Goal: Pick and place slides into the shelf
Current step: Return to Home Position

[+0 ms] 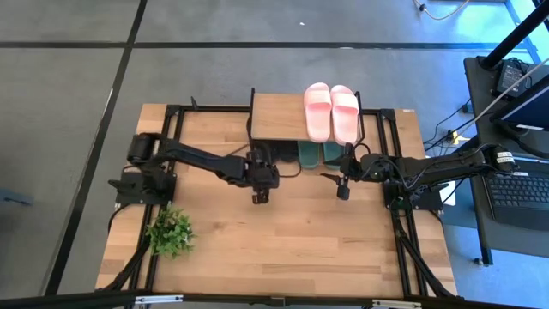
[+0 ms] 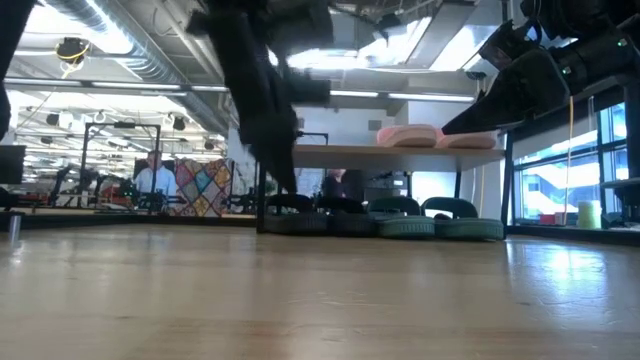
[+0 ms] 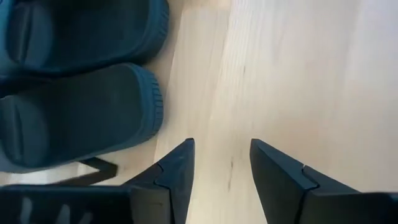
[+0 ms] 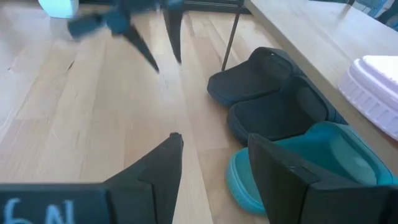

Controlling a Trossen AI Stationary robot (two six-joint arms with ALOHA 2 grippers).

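The shelf [image 1: 279, 116] stands at the table's far edge. On its wooden top lies a pale pink pair of slides [image 1: 330, 112]. Under the board, on the table, a dark green pair [image 4: 323, 155] rests on its soles at the right, with a black pair [image 4: 267, 93] beside it at the left. My left gripper [image 3: 221, 146] hangs open over bare table just in front of the black pair [image 3: 81, 112]. My right gripper [image 4: 214, 140] is open too and stands in front of the green pair, holding nothing.
A small potted plant [image 1: 171, 232] stands near the table's front left corner. Black frame rails [image 1: 390, 163] run along both sides of the table. Bare wooden tabletop [image 1: 292, 240] spreads in front of both grippers. A laptop [image 1: 519, 193] sits on a stand beyond the right edge.
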